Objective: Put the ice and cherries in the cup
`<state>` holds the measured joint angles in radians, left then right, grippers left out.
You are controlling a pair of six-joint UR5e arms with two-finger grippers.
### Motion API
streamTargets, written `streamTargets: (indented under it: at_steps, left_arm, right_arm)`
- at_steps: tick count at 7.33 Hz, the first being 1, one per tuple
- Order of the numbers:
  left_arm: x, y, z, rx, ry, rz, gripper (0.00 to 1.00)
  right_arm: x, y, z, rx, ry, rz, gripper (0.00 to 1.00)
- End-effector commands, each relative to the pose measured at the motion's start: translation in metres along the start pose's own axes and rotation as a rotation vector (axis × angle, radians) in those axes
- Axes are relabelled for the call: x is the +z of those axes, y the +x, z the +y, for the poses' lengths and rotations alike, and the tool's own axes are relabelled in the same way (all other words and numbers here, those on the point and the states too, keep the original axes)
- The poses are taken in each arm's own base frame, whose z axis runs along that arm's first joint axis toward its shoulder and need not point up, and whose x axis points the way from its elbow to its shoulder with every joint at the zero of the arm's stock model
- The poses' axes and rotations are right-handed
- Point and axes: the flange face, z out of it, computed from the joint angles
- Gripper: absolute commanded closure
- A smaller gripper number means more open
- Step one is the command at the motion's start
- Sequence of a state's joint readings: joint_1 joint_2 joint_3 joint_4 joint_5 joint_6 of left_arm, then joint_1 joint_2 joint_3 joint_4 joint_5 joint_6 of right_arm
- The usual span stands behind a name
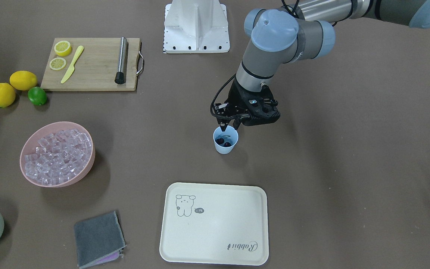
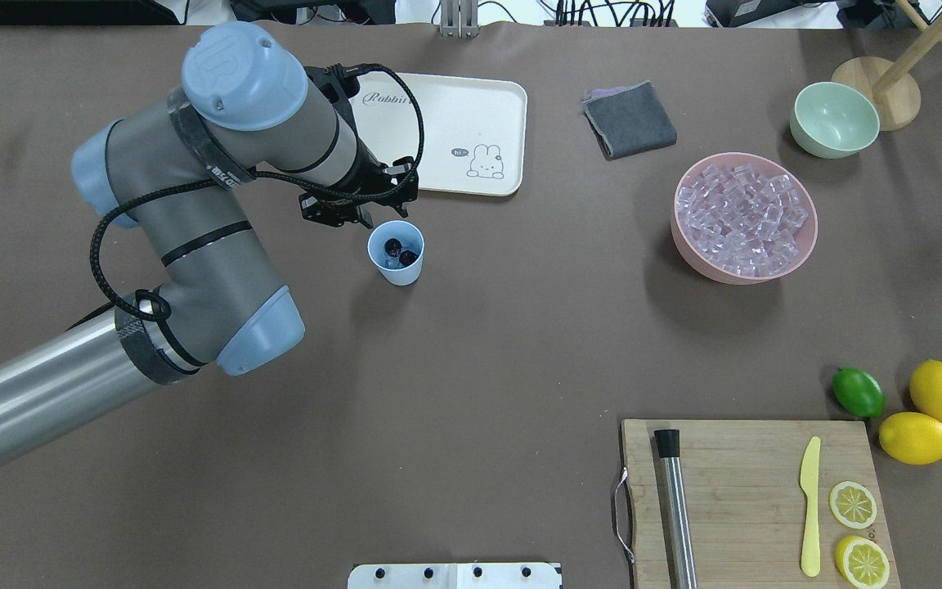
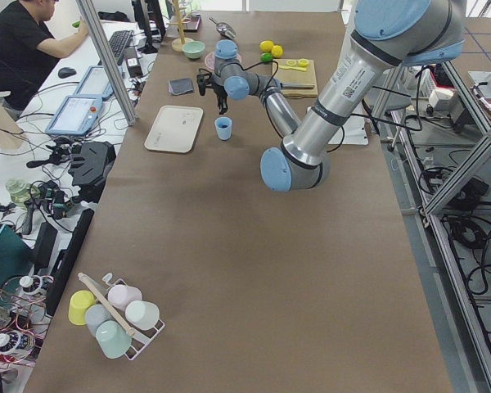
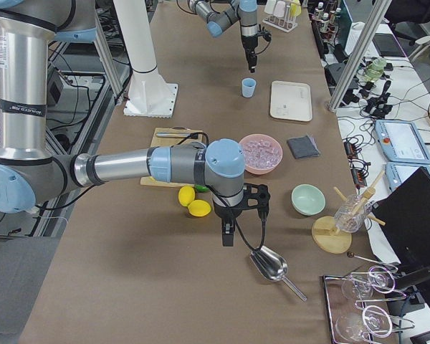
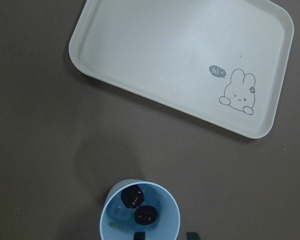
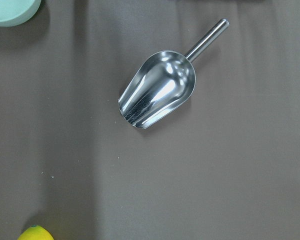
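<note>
— Where's the right gripper (image 4: 228, 240)?
— Near side, at the right end, hovering close to the metal scoop (image 6: 157, 92). Its fingers are parted.
— And farther out?
— The cup (image 2: 398, 276) stands in the middle with the cherries (image 2: 393, 246) inside. The left gripper (image 1: 227, 127) hangs at its rim, fingers spread, holding nothing. The ice (image 2: 742, 217) is heaped in the pink bowl (image 2: 688, 249), to the right.
</note>
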<state>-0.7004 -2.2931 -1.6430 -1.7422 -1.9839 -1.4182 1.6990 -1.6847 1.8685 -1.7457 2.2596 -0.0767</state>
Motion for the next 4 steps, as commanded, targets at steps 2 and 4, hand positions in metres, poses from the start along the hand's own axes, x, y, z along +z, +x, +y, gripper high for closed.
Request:
streamTargets:
  at_steps: [2,4]
  left_arm:
    - [-0.045,-0.099,-0.067,-0.004,0.007,-0.032,0.02]
    - [-0.108,-0.268,-0.177,0.117,-0.024,-0.094,0.02]
  right_arm:
    - [0.000,0.002,0.001,0.005,0.000,0.000,0.00]
    - [0.002,0.003,0.000,0.006,-0.004,-0.002,0.00]
